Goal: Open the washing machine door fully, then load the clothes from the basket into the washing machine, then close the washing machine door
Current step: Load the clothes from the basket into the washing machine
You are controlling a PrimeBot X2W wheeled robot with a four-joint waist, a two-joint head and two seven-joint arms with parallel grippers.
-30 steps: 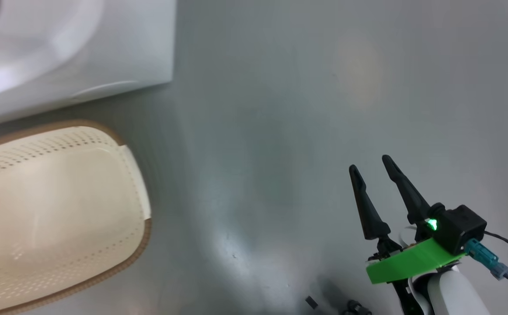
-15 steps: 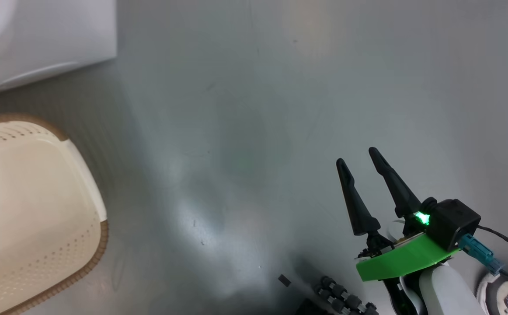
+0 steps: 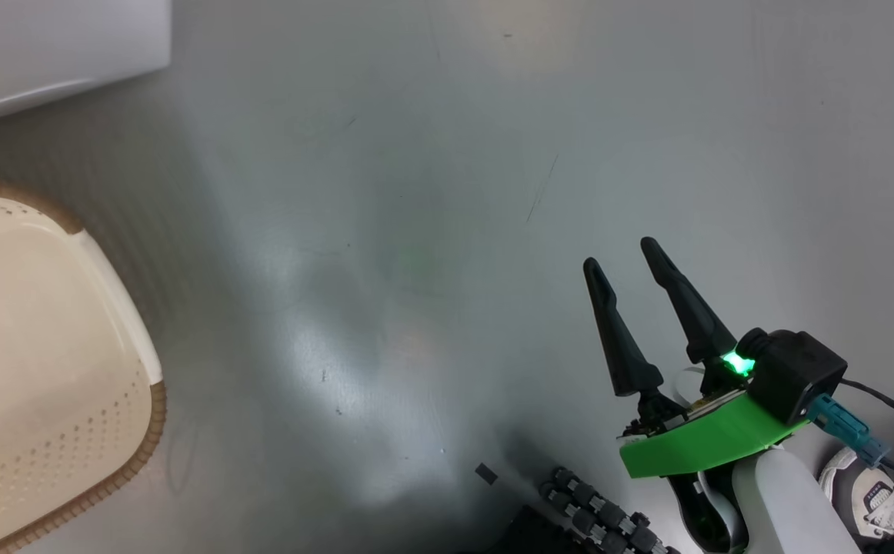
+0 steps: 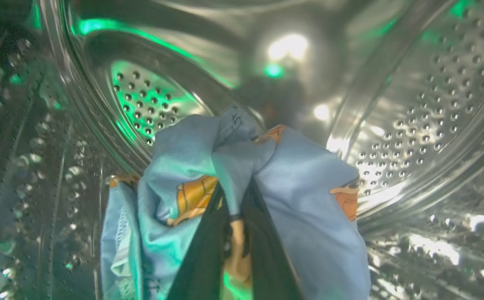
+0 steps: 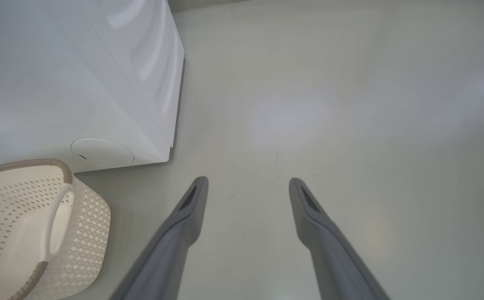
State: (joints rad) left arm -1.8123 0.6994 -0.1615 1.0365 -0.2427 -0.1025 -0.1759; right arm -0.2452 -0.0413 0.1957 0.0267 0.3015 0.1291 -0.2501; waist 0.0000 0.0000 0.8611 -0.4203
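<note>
- The left gripper [image 4: 234, 204] reaches deep into the steel drum [image 4: 412, 104]. Its two dark fingers [image 4: 202, 258] are clenched on the clothes [image 4: 304, 187], a light-blue garment with orange-brown figures.
- The cloth is bunched over and around both fingers and drapes down on either side of them (whether its lower folds touch the drum wall I cannot tell).
- The step in hand, as I judge it, is the loading: the garment is inside the drum but not yet let go.
- The next move calls for parting the fingers so the cloth drops. The arm then has to draw straight back out without a fold catching on a finger and trailing out through the opening.
- At the left of the head view the basket [image 3: 156, 408] stands on the grey floor [image 3: 416, 231], just in front of a corner of the washing machine [image 3: 47, 54]. The part of its inside that can be seen is bare, so this may be the last garment.
- To the right, well apart from basket and machine, the right gripper [image 3: 621, 258] hovers over bare floor. Its fingers are spread wide and hold nothing, and the right wrist view shows the same gap between them.
- At the far lower right a person's shoe [image 3: 870, 500] sits on the floor near the right forearm.
- Closing the washing machine door is yet to be done.
</note>
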